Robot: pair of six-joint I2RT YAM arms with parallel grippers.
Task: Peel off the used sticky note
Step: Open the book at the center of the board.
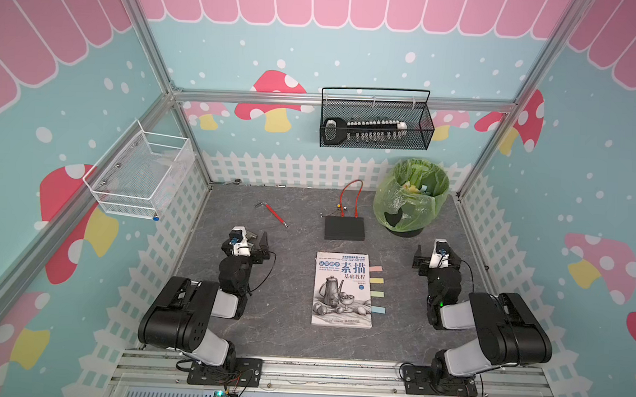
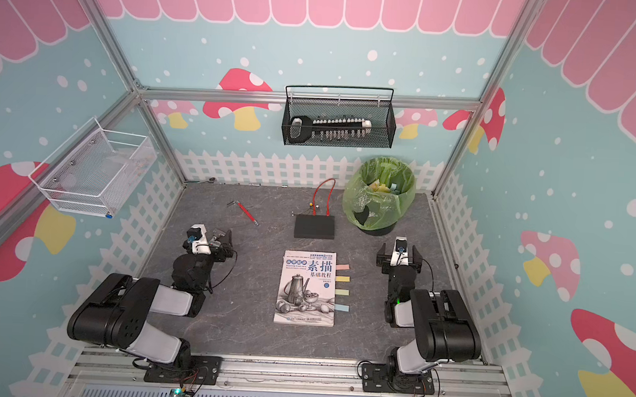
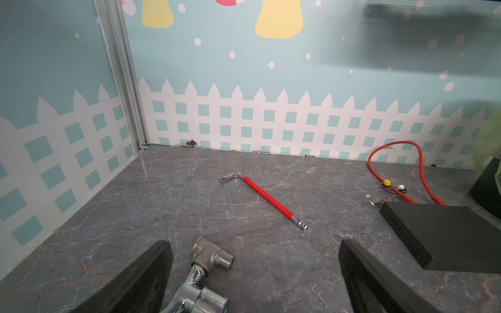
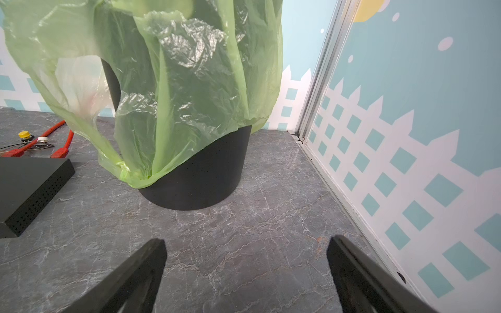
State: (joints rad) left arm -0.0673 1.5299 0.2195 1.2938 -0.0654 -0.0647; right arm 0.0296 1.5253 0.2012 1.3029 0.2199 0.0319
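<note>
Jaws wide apart, my left gripper [image 3: 254,271] sits low over the table [image 3: 189,195], a metal pipe fitting [image 3: 212,256] lying ungripped between its fingers. My right gripper [image 4: 246,260], equally spread and empty, faces the bin [image 4: 195,178]. Four sticky notes [image 1: 376,281] poke from the book [image 1: 343,290] between my arms, on its edge nearer my right arm, well apart from both grippers.
</note>
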